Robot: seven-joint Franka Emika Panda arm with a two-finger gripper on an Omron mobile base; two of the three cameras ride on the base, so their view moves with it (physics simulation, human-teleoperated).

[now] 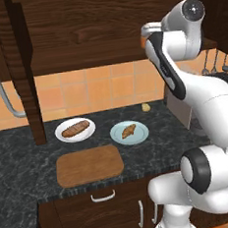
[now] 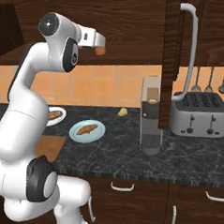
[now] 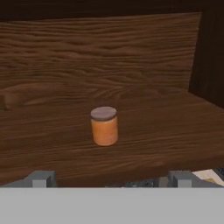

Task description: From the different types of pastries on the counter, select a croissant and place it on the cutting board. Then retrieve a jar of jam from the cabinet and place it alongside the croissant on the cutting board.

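Hiding behind the arm, the fingers are gaping wide, empty, facing the upright orange jar with its greyish lid.

Orange-brown jar of jam; wood-grain cabinet

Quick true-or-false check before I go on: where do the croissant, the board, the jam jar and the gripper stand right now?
1. The croissant lies on the pale-blue plate. True.
2. The cutting board already holds a pastry. False: its top is bare.
3. The jar of jam stands upright on the cabinet shelf with its lid on. True.
4. The gripper is shut on the jar. False: its fingers stand wide apart, short of the jar.
5. The longer reddish-brown loaf lies on the cutting board. False: it is on the white plate.
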